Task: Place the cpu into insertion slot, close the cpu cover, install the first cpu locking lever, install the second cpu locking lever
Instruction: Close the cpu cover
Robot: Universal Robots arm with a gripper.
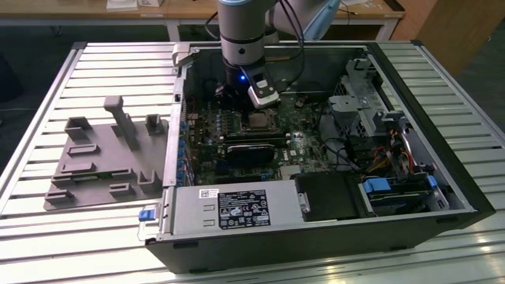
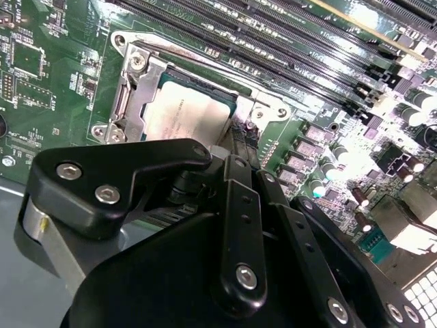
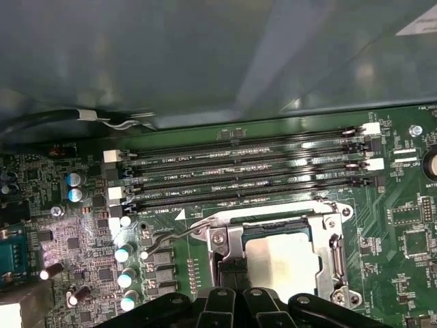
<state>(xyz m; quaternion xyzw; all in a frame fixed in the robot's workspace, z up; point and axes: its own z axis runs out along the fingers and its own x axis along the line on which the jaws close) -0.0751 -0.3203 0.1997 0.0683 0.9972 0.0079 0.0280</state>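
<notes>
1 cpu point(image 3: 283, 263) lies in the insertion slot point(image 3: 270, 231) (cpu cover point(image 3: 235, 246) down).

The cpu point(image 2: 188, 113) lies framed by the cpu cover point(image 2: 140, 87). The gripper point(image 2: 242, 140) sits at its four o'clock edge, memory slots point(image 2: 273, 49) toward one o'clock.

There is one cpu point(image 3: 281, 265) and one cpu cover point(image 3: 233, 247). Four long memory slots point(image 3: 239, 180) lie on one green board point(image 3: 399, 198).
</notes>
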